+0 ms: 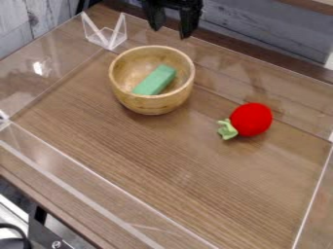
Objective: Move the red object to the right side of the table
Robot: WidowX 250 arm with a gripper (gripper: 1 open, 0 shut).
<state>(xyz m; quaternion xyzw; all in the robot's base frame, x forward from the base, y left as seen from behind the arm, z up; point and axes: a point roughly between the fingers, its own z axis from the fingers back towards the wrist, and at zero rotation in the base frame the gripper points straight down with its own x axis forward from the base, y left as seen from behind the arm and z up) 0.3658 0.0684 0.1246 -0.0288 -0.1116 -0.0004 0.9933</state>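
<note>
The red object, a small round toy fruit with a green leafy stem, lies on the right half of the table. My gripper hangs at the top edge of the view, behind the wooden bowl and well left of the red object. Its two dark fingers stand apart with nothing between them. The arm above it is cut off by the frame.
A wooden bowl holding a green block sits left of centre, just in front of the gripper. Clear acrylic walls edge the tabletop. A folded clear plastic piece stands at the back left.
</note>
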